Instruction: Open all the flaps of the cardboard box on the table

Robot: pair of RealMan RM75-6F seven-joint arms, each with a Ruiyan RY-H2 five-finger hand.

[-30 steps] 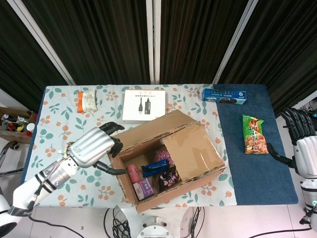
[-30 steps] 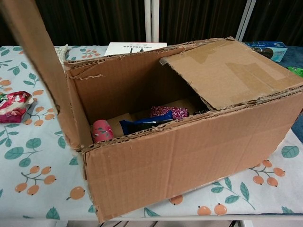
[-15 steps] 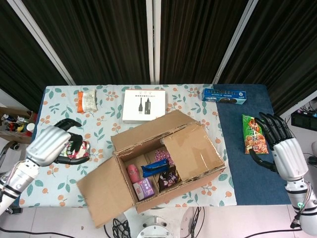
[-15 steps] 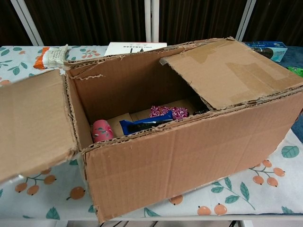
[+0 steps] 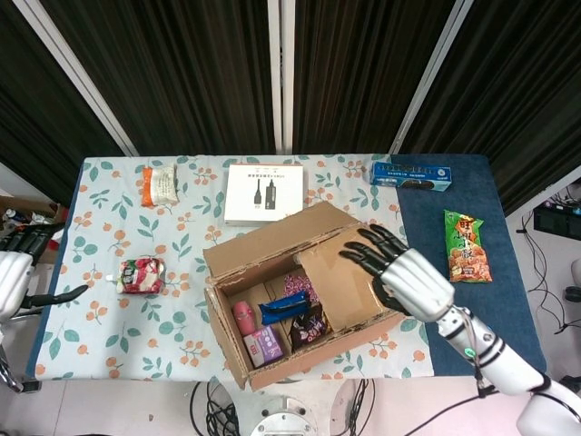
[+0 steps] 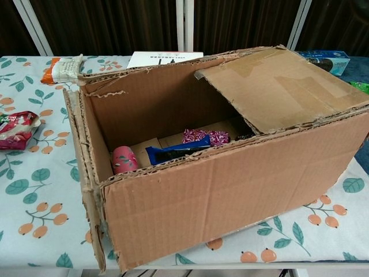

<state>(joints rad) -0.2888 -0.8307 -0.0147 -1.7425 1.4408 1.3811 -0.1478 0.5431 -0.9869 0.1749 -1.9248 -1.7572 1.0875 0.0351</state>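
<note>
The right hand [image 5: 406, 277] hovers with fingers partly curled, holding nothing, over the right flap [image 5: 354, 277], which lies folded in over the cardboard box [image 5: 304, 295]; whether it touches cannot be told. The box sits at the near middle of the floral desk [image 5: 118, 327], its left flap [image 6: 86, 184] folded down against the outer wall. Inside lie a pink can [image 6: 123, 160] and snack packets [image 6: 179, 151]. The left hand [image 5: 16, 272] hangs with fingers apart, empty, at the far left edge, beyond a red snack bag [image 5: 141, 274].

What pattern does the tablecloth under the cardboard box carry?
The tablecloth is pale, printed with orange fruit and green leaves; the chest view shows it best.
</note>
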